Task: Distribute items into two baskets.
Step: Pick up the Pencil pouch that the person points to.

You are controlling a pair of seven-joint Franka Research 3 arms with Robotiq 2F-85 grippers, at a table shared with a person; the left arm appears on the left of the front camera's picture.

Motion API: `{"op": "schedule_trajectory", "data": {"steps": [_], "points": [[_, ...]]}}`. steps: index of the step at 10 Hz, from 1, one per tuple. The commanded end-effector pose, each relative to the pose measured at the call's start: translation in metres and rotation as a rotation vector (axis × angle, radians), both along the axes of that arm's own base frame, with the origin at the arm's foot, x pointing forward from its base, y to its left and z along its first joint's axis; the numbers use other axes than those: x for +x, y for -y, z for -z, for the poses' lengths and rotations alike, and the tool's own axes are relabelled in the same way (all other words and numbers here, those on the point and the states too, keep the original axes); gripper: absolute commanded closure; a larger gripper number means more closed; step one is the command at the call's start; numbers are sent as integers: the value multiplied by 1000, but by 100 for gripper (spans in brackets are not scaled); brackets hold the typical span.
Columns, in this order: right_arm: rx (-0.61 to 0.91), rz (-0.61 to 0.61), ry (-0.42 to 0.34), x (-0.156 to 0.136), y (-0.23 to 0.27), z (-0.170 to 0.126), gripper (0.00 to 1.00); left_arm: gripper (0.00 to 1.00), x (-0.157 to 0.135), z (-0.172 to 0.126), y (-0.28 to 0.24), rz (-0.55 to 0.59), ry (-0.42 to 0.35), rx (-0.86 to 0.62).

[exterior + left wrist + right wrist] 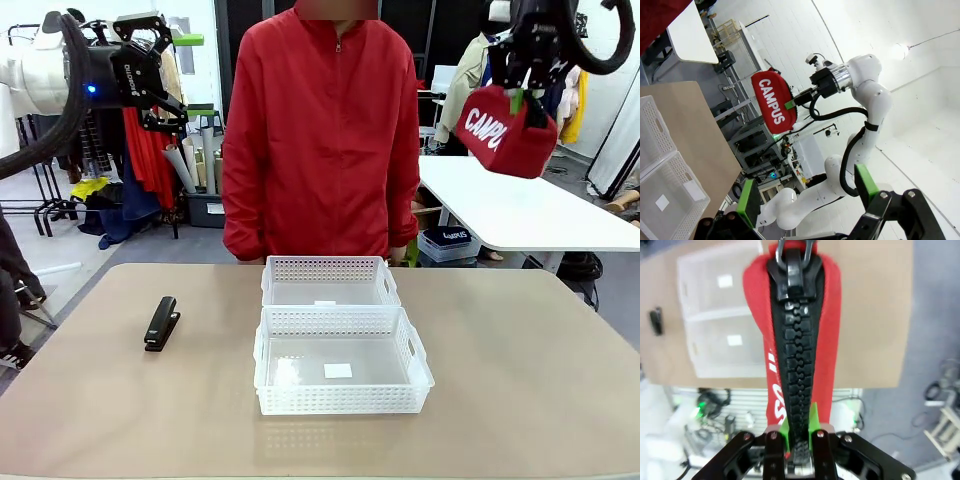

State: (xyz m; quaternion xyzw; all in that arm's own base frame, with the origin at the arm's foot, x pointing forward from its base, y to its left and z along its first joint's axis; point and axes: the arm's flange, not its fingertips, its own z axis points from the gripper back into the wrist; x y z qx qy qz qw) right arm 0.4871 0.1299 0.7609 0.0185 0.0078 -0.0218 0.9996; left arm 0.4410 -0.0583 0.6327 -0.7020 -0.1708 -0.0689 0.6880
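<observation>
Barely begun: nothing in either basket. Far basket [330,282] and near basket [342,372] touching at mid-table, bare but for a small white label each. Red pouch [505,130] high in the air, pinched at its zip end by the right gripper [520,100], seemingly above the table's right side, though hard to judge. Black stapler [161,322] flat, left of the baskets. Left gripper [170,70] raised, fingers spread, empty. Around: cluttered workroom; plain tan table [520,380]; person [320,130] at its far edge.
</observation>
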Motion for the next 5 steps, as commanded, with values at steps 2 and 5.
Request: {"op": "schedule_trajectory", "data": {"steps": [2,5], "points": [[-24,37,57,6,-11,-29,100,0,-2,0,-1,-2,1,-3],[-15,27,58,6,-10,-34,100,0,-2,0,-1,-2,1,-3]]}}
